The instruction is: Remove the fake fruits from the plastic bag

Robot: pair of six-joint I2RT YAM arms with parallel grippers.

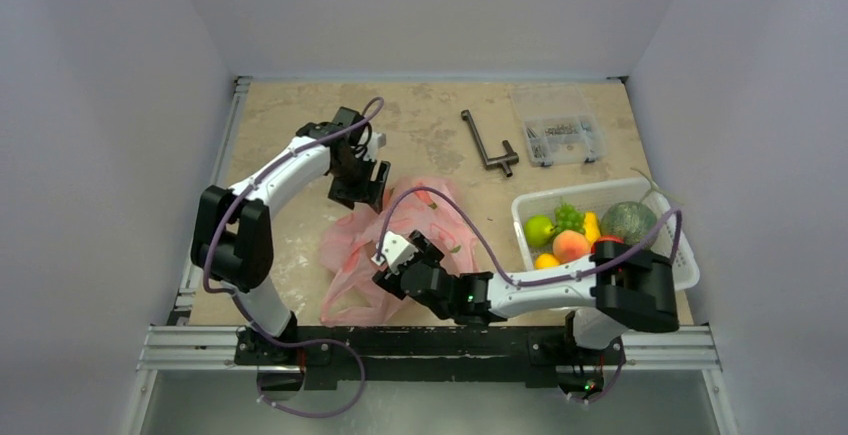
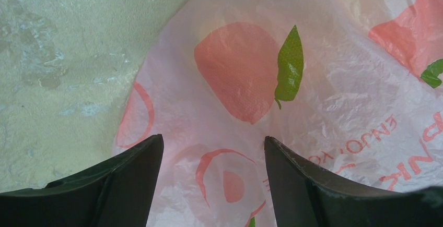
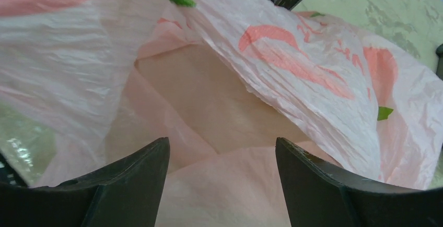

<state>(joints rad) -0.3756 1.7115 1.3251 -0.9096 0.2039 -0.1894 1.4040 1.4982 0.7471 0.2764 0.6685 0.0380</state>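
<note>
The pink plastic bag (image 1: 350, 285) lies crumpled at the table's middle. My left gripper (image 1: 362, 193) hovers open over its far edge; the left wrist view shows the bag's printed film (image 2: 240, 75) under the open jaws (image 2: 214, 148). My right gripper (image 1: 395, 255) is open at the bag's mouth; the right wrist view looks between its fingers (image 3: 222, 148) into the bag (image 3: 219, 102), where I see no fruit. The lime-green apple (image 1: 538, 229), grape bunch (image 1: 568, 216), peach (image 1: 571, 246) and melon (image 1: 628, 222) lie in the white basket (image 1: 585, 191) at the right.
A yellow fruit (image 1: 592, 227) and an orange one (image 1: 546, 261) also lie in the basket. A dark metal T-shaped tool (image 1: 488, 145) and a clear small-parts box (image 1: 560, 138) lie at the back right. Grey walls enclose the table.
</note>
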